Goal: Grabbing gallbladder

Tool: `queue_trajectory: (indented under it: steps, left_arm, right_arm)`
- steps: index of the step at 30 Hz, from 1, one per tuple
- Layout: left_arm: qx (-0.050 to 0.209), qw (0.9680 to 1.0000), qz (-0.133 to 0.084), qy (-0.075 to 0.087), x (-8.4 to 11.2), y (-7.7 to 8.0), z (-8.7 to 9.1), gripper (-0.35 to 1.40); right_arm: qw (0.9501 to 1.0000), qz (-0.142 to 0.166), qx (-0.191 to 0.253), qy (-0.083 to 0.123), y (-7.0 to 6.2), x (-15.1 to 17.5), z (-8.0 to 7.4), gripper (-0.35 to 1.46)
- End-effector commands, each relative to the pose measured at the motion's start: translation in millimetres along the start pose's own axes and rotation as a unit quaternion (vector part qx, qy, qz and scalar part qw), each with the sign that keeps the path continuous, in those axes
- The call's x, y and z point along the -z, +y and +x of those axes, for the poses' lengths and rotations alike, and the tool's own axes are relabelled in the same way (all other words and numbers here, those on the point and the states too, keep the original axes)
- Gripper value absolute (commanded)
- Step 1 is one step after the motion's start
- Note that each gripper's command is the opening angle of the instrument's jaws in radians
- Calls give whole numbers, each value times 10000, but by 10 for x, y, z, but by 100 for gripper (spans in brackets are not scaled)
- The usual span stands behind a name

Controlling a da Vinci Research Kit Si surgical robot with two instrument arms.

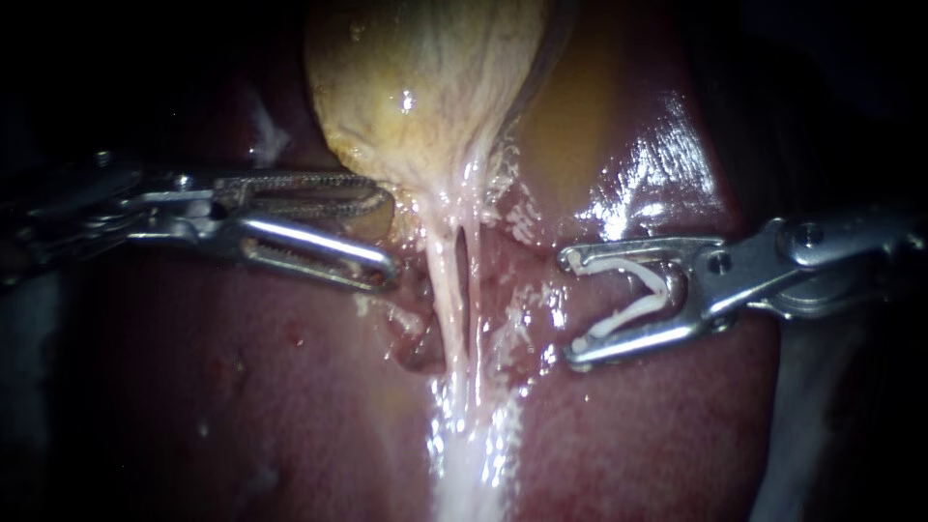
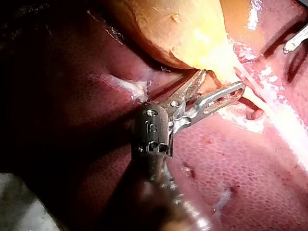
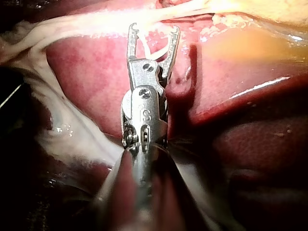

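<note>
Reaching in from the left of the endoscope view, the left tool [image 1: 389, 235] lies level over the liver [image 1: 242, 387]. Its jaws are apart and empty, with their tips just beside the lower edge of the gallbladder [image 1: 425, 87]. That placement suits the task: the gap faces the narrowing neck, so closing there should take a fold of wall. The gallbladder sits in the upper middle and tapers into two pale tubes [image 1: 454, 290] that run down between the two tools. The right tool [image 1: 568, 307] sits on the far side of the tubes, apart from them. Its jaws stand wide yet cradle a white clip [image 1: 633, 300] whose legs lie against both. I judge that it stands off so the grab has room.

In the left wrist view the left tool has one jaw tucked close under the gallbladder. The other jaw is spread ahead over the pale tissue at the neck, and nothing is pinched between them. A tip of the right tool shows beyond the tubes.

In the right wrist view the right tool points at the tubes, which cross ahead of its tips without touching them. The clip sits in the fork of its jaws. The gallbladder lies beyond the tubes and off to one side, so the grab seems to fall to the left tool.
</note>
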Motion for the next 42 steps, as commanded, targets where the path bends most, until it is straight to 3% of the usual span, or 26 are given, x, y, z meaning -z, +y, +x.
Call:
queue_trajectory:
  steps: [1,13,22,29,34,42]
  left_arm:
    - [27,10000,6,-2,-1,0,1,34]
    - [343,9994,-21,-33,-3,-12,5,17]
    - [396,9987,31,-313,2,-15,3,-35]
    - [659,9968,47,-446,7,-12,1,-35]
    - [695,9965,44,-465,12,-8,3,-35]
    - [738,9960,-9,-500,36,1,7,-35]
  right_arm:
    - [10000,2,2,0,0,0,0,50]
    - [10000,2,1,0,0,0,0,50]
    - [10000,4,2,0,0,1,0,50]
    - [10000,6,3,0,-1,1,0,50]
    - [10000,7,3,0,-1,2,0,50]
    - [10000,8,4,0,-1,2,-1,49]
